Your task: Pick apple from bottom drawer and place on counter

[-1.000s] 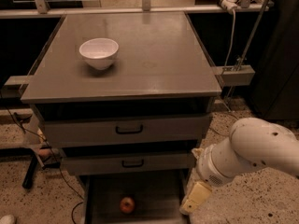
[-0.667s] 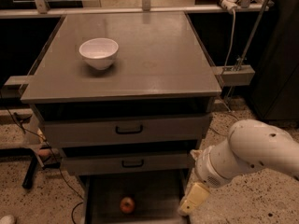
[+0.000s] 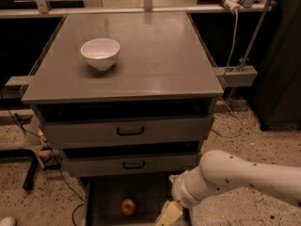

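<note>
The cream hand, whose spread I cannot tell, sits right of the small red-orange apple in the grey metal bottom drawer and should centre over it before closing.

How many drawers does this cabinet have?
3, stacked under the counter: the top drawer, the middle drawer, and the bottom drawer, pulled out with the apple inside. The pincer hangs at that drawer's side edge, apart from the apple.
</note>
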{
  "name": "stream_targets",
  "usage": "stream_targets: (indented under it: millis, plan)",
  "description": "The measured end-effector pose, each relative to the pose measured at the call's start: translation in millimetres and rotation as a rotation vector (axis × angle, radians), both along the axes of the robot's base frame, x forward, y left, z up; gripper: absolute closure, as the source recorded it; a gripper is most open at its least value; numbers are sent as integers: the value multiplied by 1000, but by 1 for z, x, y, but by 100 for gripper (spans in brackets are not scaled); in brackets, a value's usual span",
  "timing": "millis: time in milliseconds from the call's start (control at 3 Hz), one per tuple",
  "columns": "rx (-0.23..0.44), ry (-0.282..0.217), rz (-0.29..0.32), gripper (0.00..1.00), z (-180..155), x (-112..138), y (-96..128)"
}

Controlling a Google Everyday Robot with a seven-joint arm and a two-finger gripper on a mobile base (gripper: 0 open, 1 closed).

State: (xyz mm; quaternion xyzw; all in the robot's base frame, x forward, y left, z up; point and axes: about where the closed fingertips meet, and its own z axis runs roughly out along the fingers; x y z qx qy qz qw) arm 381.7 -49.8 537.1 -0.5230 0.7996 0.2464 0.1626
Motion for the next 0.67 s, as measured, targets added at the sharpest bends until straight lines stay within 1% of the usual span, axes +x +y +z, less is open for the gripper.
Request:
stream_targets:
  millis: [333, 667]
  plan:
    - [84, 77, -23, 0, -53, -5, 26]
    - [84, 77, -23, 0, -53, -5, 26]
